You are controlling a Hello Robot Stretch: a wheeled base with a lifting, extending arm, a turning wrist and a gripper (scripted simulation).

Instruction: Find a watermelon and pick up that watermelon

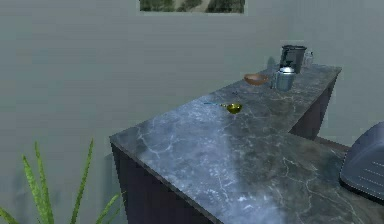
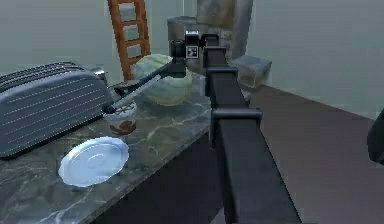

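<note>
The robot is working on the pick-up half of the task, as far as the layout suggests. The search looks finished, since 1 watermelon (image 2: 168,82) is sitting in the arm side view, a round, pale-green striped ball toward the far edge of the dark marble counter (image 2: 165,138).

1 arm (image 2: 238,130) is rising from the view's bottom edge. Its gripper (image 2: 122,98) is showing across the front of the melon, with its fingers pointing toward the view's left. Whether the jaws are parted, together or gripping anything cannot be told. Because the melon is resting on the counter right behind the gripper, it is also unclear whether the gripper is holding anything.

The next move is probably calling for the fingers to be lined up squarely on the melon's body. The tips seem to be lying nearer the small cup (image 2: 122,122) than the fruit's middle. The melon's round shape is likely to make it roll or slip.

In the arm side view, these things are standing around the melon:
- 1 grey toaster (image 2: 48,108)
- 1 white plate (image 2: 93,161)
- 1 small cup
- 1 orange-brown ladder (image 2: 130,35)

In the forward view, the counter is carrying:
- 1 small green bowl (image 1: 233,107)
- 1 kettle (image 1: 285,79)
- 1 dark coffee machine (image 1: 293,54)

1 plant (image 1: 48,190) is growing at the forward view's lower left.
</note>
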